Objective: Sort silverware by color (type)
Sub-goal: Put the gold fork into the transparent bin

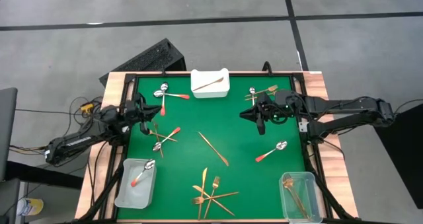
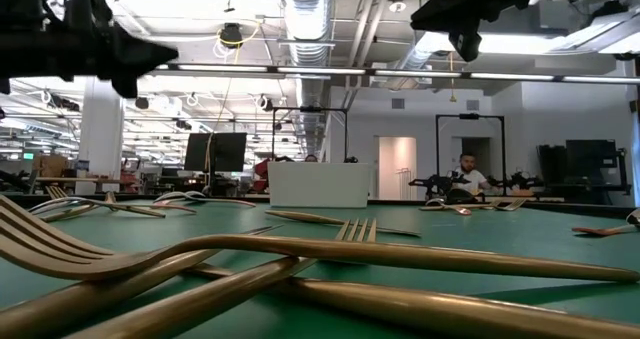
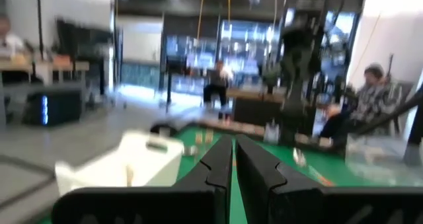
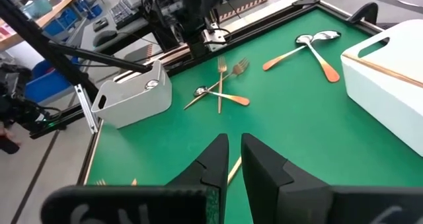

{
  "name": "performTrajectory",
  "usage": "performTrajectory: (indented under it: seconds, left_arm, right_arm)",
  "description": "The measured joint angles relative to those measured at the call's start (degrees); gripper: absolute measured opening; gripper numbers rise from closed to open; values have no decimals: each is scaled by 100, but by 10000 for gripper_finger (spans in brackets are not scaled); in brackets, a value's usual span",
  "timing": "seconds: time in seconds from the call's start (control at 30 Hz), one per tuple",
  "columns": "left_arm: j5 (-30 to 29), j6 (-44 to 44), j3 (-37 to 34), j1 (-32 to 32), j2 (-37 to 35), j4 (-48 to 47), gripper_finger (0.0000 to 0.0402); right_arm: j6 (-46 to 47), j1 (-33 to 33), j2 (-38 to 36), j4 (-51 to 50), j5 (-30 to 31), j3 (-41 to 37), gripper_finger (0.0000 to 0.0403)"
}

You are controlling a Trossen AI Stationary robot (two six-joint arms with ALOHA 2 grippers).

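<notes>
I see my left claw pressed together, holding nothing, and my right claw slightly open. My right claw [image 1: 262, 118] hangs above the tabletop [image 1: 231, 128]; nearest it a red-handled spoon [image 1: 271, 150] lies just nearside, diagonal. Left claw [image 1: 147, 112] is beside crossed utensils [image 1: 160, 137]. Left bin [image 1: 135, 183] holds a spoon; right bin [image 1: 299, 195], gold pieces.

Bright overhead lighting; ceiling strip lights [image 2: 300, 71] glare in low view; left wrist view motion-blurred; foreground forks [image 2: 300, 254] soft.

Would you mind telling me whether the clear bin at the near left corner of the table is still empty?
No, the clear bin already holds a red-handled spoon, seen plainly in the high view.
</notes>
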Motion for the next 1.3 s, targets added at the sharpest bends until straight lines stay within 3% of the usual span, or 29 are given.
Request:
performTrajectory:
  seconds: [0.27,0.63,1.3]
  left_arm:
    - [333,-549,0,-7,7,-805,9]
    - [-787,-541,0,-4,19,-911,9]
    - [-810,-534,1,-4,19,-919,9]
  right_arm:
    - [-134,-132,0,-2,-40,0,65]
    - [-210,-169,1,64,-57,0,65]
    - [-273,-167,2,321,-172,-2,65]
